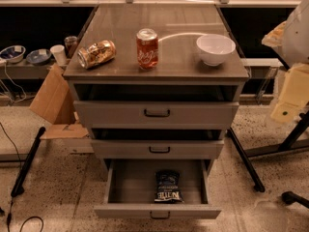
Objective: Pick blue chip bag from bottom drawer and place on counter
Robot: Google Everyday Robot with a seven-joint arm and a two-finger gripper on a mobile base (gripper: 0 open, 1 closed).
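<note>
floor (58, 187): speckled, cardboard (50, 98) leaning at left
surface (183, 23): glossy; gold can (96, 53) lying, red can (147, 48) upright, white bowl (215, 49)
bottom drawer (157, 210): open, blue chip bag (168, 186) inside
claw (291, 93): right edge, open

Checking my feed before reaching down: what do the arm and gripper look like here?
Only part of the arm shows, at the right edge: a rounded white shell above a cream blocky segment bearing a small dark dot. No cables or lettering show on it. The gripper is faintly in view at the right.
</note>
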